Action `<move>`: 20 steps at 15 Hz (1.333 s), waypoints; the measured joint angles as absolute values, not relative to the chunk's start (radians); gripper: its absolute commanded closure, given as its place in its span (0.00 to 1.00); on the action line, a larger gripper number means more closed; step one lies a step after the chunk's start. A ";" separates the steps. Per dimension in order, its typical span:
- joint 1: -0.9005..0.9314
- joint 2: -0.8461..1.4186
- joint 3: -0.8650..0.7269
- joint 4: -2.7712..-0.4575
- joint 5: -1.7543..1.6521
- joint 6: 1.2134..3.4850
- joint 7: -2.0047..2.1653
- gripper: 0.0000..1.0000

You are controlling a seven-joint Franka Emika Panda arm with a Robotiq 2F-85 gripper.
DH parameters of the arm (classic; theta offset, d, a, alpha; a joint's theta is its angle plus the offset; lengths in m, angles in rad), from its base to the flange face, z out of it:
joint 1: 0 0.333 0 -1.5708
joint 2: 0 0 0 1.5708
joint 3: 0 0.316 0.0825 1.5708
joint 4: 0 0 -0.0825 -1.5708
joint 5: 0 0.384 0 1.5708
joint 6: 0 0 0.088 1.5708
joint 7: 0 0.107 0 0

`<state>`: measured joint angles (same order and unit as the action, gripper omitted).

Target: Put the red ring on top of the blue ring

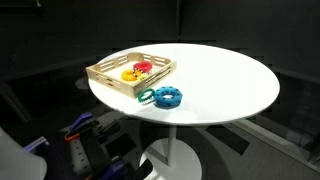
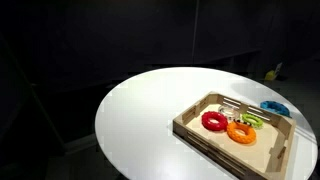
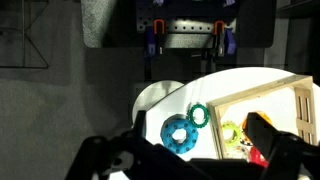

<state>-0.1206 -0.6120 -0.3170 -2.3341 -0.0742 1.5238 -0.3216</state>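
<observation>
The red ring [image 2: 213, 121] lies inside a wooden tray [image 1: 100, 76] on the round white worktop [image 1: 235, 85], just beside an orange ring [image 2: 241, 132]. A yellow-green ring [image 2: 251, 120] shares the tray. The blue ring [image 1: 166, 96] sits outside on the worktop, near its edge and close to the tray's wall, with a thinner dark-green ring [image 1: 146, 96] against it. The tray wall stands between the red and blue rings. In the wrist view the hand [image 3: 175, 140] hangs above, released and grasping nothing. Its fingers are dark blurs cut off by the frame, and one hides most of the red ring there.
</observation>
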 measured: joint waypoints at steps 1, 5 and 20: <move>-0.121 -0.612 -0.317 -2.334 -0.074 1.524 -0.322 0.00; -0.121 -0.613 -0.317 -2.334 -0.074 1.524 -0.322 0.00; -0.065 -0.527 -0.132 -2.328 -0.027 1.664 -0.195 0.00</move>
